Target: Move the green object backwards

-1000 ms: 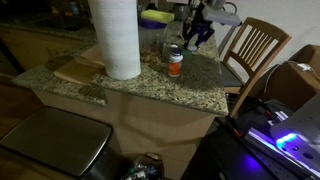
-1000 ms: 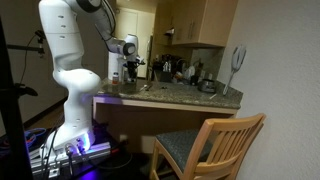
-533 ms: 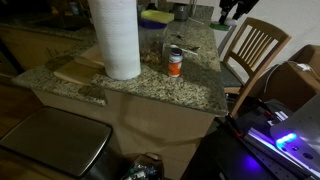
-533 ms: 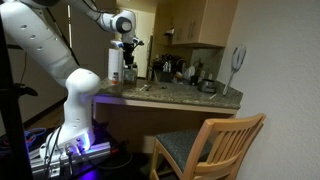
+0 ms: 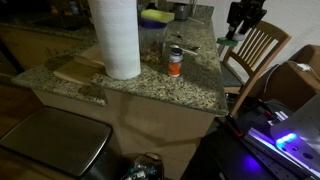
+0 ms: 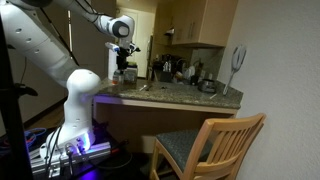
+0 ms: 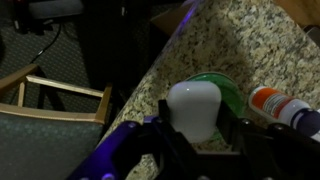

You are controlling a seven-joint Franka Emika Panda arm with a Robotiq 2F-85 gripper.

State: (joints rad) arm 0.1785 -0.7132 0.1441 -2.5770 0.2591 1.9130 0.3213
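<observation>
Near the tabletop (image 7: 250,40) edge, the hand (image 5: 240,30) pinches the green object (image 7: 225,88) by its white dome, close to 1 orange bottle (image 7: 285,105). Best lower it level onto granite, clear of edge and bottle, before releasing.

Paper towel roll (image 5: 117,38) cut off by the top edge, green object (image 7: 222,88) near the counter (image 7: 250,40) edge half hidden behind a pale rounded thing (image 7: 195,108), orange bottle (image 7: 288,106) cut by the right edge, gripper (image 7: 200,140) dark and blurred, contact with anything impossible to tell.
</observation>
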